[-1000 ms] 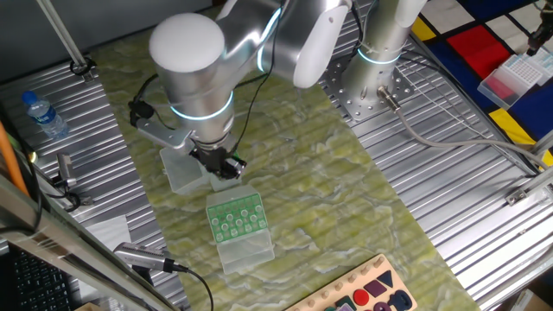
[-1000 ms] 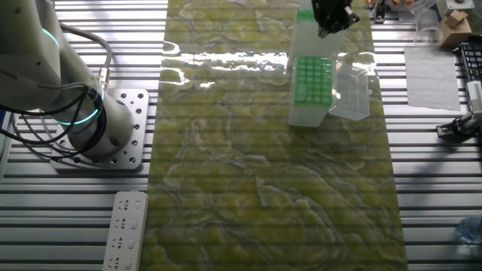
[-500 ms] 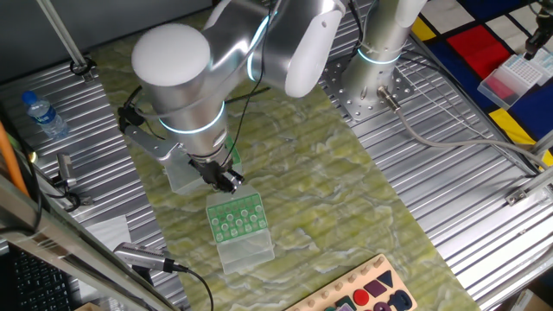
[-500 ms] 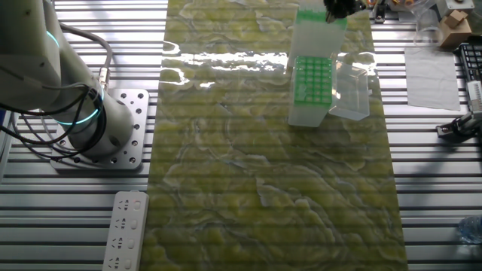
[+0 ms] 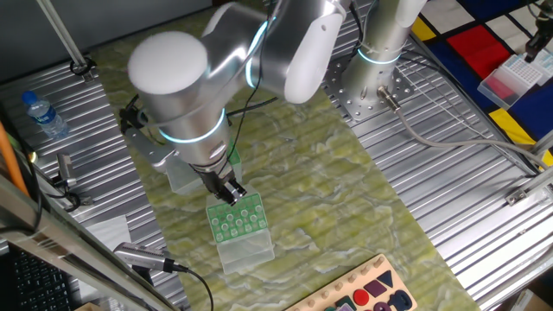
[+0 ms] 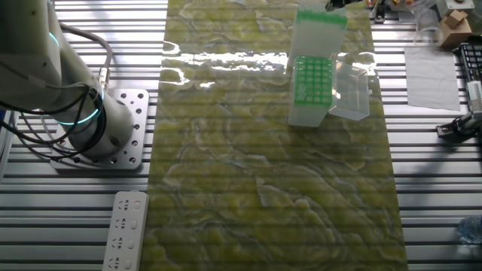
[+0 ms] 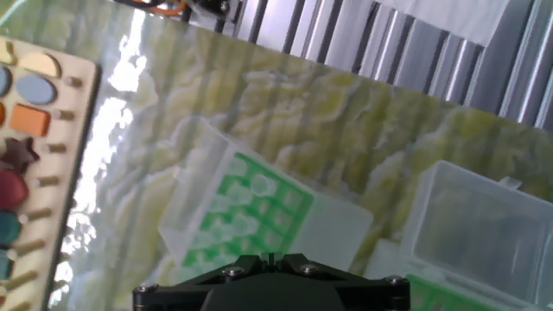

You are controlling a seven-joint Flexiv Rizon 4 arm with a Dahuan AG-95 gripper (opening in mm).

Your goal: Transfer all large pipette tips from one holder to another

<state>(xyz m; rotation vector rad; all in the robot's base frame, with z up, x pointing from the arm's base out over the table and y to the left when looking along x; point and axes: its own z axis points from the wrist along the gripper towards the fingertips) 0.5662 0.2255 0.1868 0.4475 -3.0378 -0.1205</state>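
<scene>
Raised slightly since before, tool hovers over green rack, arm bent down.

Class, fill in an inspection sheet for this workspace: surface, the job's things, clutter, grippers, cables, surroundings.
Surface: green-yellow marbled mat on a ribbed metal table.
Job's things: green rack with pale pipette tips; a second holder beyond it; clear lid beside the rack.
Clutter: wooden shape board, water bottle, power strip.
Grippers: gripper over the rack's near edge; fingers closed.
Cables: black cable at the table's edge; grey hose.
Surroundings: second arm base, coloured panels.
</scene>
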